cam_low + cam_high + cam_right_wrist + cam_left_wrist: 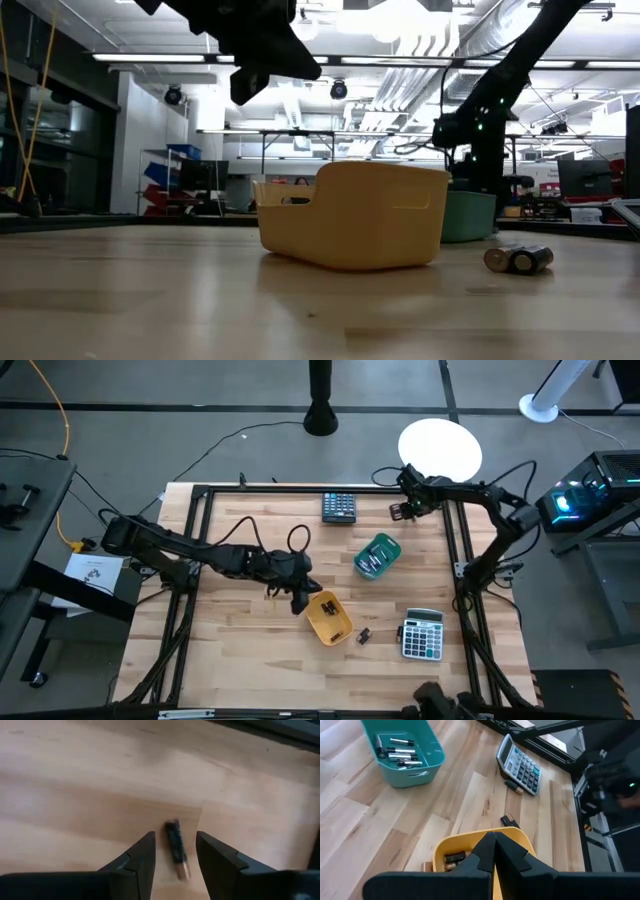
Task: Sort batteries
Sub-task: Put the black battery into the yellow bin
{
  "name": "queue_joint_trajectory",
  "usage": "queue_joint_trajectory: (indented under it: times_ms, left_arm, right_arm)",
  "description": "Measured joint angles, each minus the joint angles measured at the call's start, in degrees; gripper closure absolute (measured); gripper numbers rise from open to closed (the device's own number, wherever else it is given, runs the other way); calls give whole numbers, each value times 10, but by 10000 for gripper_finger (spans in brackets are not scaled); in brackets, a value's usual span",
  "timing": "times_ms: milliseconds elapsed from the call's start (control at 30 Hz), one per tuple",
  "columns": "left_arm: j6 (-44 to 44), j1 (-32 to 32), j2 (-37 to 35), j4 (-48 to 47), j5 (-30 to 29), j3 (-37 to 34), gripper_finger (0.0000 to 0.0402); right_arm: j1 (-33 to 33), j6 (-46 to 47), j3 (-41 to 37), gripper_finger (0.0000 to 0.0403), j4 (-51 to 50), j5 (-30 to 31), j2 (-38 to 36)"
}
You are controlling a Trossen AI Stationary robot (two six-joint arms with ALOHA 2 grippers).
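My left gripper (298,600) (493,851) is shut and hovers over the far-left rim of the yellow tray (328,618) (350,215), which holds a few batteries (454,858). The teal tray (377,555) (402,750) holds several slimmer batteries. Loose batteries (363,635) (520,260) lie on the table beside the yellow tray, and another (514,787) by the grey calculator. My right gripper (404,510) (175,836) is open near the table's far right corner. Its fingers stand on either side of one dark battery (176,849) lying flat on the wood, without touching it.
A dark calculator (338,507) lies at the far edge and a grey calculator (422,634) (520,765) near the right edge. A black metal frame (200,495) borders the table. Bare wood stretches across the near left part.
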Motion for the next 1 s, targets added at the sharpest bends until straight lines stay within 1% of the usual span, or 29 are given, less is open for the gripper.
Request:
queue_joint_trajectory:
  times_ms: [100,167,367,500,667,700,767,833,900,967,1000]
  left_arm:
    - [-13,3,0,-2,0,0,402]
    - [-13,3,0,-2,0,0,401]
    - [-17,3,0,-5,-1,0,401]
    - [-27,3,0,-5,3,0,401]
    - [1,6,-14,-9,9,0,402]
    - [10,8,-22,-10,9,0,401]
    - [30,17,-42,-19,5,0,402]
    - [47,29,-68,-43,-16,1,402]
    - [62,40,-95,-73,-53,1,402]
    - [75,50,-120,-118,-95,1,402]
    - [80,53,-131,-137,-114,1,402]
  right_arm:
    - [-14,-4,16,269,-4,-15,30]
    - [-12,-26,25,270,0,-35,43]
    - [-5,-49,34,276,-21,-44,67]
    - [15,-89,35,308,-39,-46,69]
    - [52,-68,35,381,-58,-55,69]
    - [62,-66,34,389,-62,-51,67]
    - [86,-57,32,389,-75,-60,57]
    - [115,-46,29,390,-90,-68,36]
    - [150,-33,25,396,-120,-90,4]
    - [187,-1,27,397,-119,-82,-39]
    - [204,19,29,397,-124,-59,-63]
